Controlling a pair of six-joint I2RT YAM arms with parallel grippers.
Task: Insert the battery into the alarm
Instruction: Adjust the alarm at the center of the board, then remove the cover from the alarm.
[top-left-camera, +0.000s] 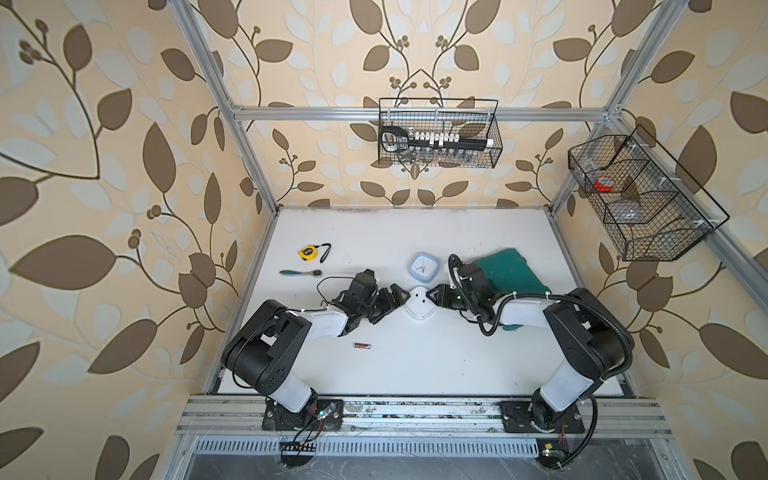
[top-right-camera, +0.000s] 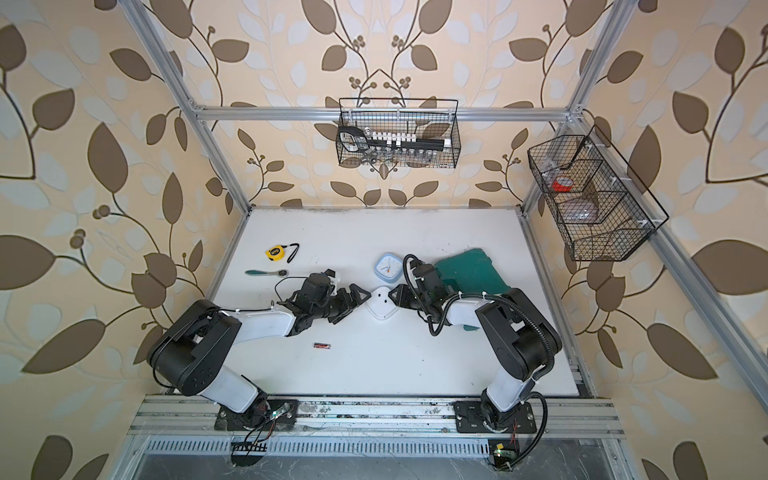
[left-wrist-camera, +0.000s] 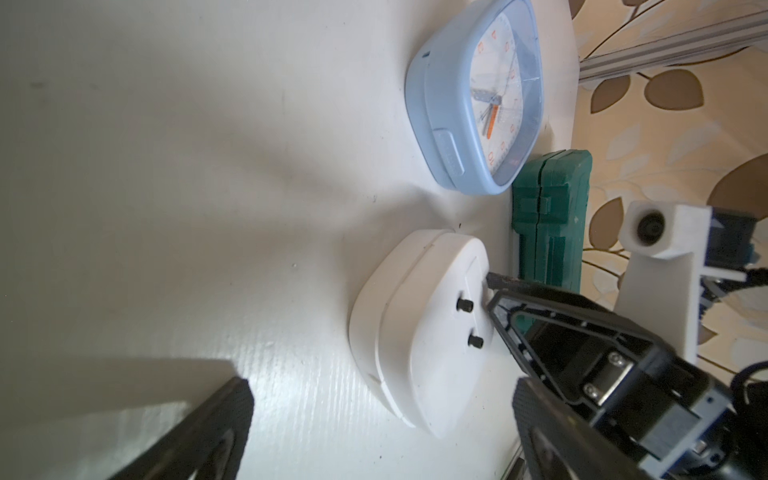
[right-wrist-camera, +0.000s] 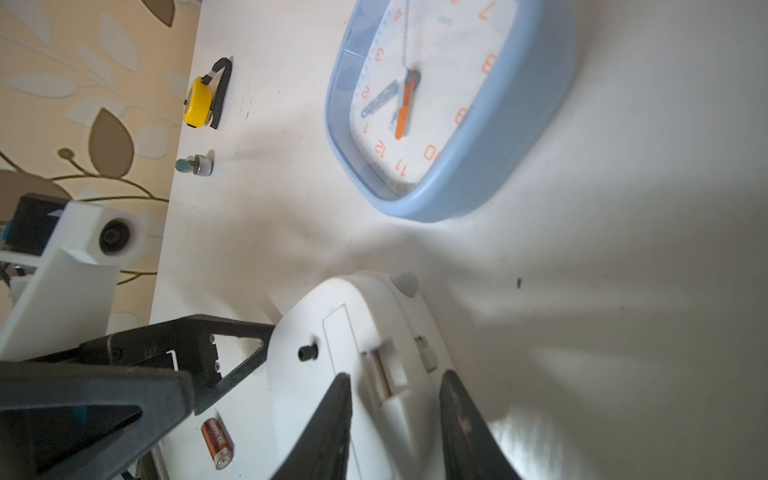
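Right tool (right-wrist-camera: 395, 376): jaws part-closed astride the latch edge of the white rounded-square plastic alarm (top-left-camera: 419, 305); cannot tell if it's actually pinching. Likely going for the battery cover (right-wrist-camera: 340, 336).

Left tool (top-left-camera: 395, 303): spread wide at the alarm's opposite corner, probably bracing it against sliding.

Alarm lies back-up, centre frame in both top views, so the cover is reachable. Red-black cylindrical battery (top-left-camera: 363, 345) lies loose on the white desk (top-left-camera: 374, 232), lower left of the alarm, untouched.

Counts:
- 2 tools
- 1 battery
- 1 white alarm
- 1 pale-blue square clock (top-left-camera: 423, 266), face-up
- 1 yellow tape measure (top-left-camera: 308, 252)
- 1 teal-handled ratchet (top-left-camera: 300, 273)
- 1 green plastic case (top-left-camera: 505, 270)
- 2 black wire baskets (top-left-camera: 438, 133)
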